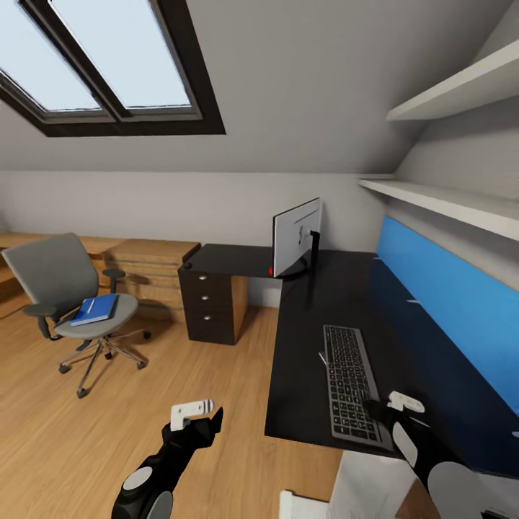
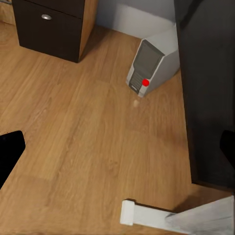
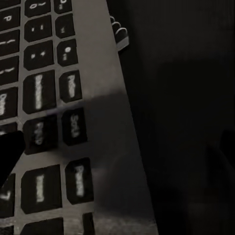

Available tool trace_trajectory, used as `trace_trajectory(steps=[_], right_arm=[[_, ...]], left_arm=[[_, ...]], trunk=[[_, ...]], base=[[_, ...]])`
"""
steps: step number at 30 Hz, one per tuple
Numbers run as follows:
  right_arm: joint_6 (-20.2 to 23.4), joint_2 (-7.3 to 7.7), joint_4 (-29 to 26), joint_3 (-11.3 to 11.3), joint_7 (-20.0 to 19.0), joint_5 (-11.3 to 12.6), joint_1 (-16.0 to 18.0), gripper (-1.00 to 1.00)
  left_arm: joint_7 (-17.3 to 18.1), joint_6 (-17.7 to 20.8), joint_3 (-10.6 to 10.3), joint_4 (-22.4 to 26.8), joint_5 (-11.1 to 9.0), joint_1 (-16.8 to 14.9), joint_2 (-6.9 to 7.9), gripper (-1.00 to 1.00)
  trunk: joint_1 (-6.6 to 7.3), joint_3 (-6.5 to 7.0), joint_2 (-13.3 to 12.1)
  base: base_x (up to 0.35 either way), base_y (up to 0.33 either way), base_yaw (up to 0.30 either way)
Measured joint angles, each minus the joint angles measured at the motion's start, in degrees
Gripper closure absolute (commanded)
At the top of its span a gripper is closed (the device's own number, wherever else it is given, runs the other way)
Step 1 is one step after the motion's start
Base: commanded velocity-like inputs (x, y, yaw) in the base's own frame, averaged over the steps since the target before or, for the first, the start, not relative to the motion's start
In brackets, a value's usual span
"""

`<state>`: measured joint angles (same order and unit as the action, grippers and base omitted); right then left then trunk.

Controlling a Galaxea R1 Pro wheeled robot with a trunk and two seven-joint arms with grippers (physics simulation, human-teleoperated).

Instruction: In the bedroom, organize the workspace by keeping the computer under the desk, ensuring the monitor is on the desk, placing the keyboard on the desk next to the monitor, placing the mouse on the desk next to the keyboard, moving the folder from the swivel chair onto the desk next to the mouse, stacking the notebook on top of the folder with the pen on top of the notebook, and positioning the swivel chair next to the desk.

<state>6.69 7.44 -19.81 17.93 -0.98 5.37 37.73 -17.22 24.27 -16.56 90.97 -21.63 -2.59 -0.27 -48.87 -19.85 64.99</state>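
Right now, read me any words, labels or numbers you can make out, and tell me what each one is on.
Keyboard: its keycaps carry white legends in the right wrist view, too blurred to read.
Monitor: nothing readable on it.
Computer: a red dot, no lettering.
Folder on the swivel chair: no visible text.

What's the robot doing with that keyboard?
The robot is tidying a desk. Its right end effector hovers at the near end of the keyboard, which lies on the desk in front of the monitor. The left end effector hangs over the floor, holding nothing. A blue folder waits on the swivel chair. The computer stands under the desk.
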Motion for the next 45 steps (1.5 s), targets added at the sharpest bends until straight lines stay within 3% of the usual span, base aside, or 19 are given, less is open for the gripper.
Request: trace_trajectory(steps=[8, 23, 33, 42, 45], right_arm=[[-0.1, -0.13, -0.1, 0.0, 0.9, -0.1, 0.0, -1.00], [-0.1, -0.14, 0.6, -0.1, 1.0, -0.1, 0.0, -1.00], [-1.9, -0.24, -1.2, -0.2, 0.9, -0.1, -0.1, -1.00], [-4.3, -2.71, -7.3, -0.7, 1.0, -0.2, -0.2, -1.00], [-4.4, -2.92, -7.7, -0.8, 1.0, -0.2, -0.2, -1.00]], left_arm=[[0.0, 0.0, -0.1, 0.0, 0.0, 0.0, 0.00, -1.00], [0.0, 0.0, -0.1, 0.0, 0.0, 0.0, -0.05, -1.00], [-0.1, 0.0, -0.1, -0.3, 0.1, 0.0, -0.07, -1.00], [-0.1, -0.1, -0.2, -1.1, 0.1, 0.0, -0.09, -1.00], [-0.1, -0.1, -0.3, -1.3, 0.2, 0.0, -0.09, -1.00]], trunk=[[0.03, 0.00, 0.0], [3.32, 2.68, -6.0], [3.33, 2.69, -6.0], [3.35, 2.68, -6.0], [3.36, 2.68, -6.0]], base=[[-0.072, 0.004, 0.000], [-0.003, 0.000, 0.000], [0.000, 0.000, 0.000], [0.088, 0.000, 0.000], [0.276, 0.000, 0.000]])
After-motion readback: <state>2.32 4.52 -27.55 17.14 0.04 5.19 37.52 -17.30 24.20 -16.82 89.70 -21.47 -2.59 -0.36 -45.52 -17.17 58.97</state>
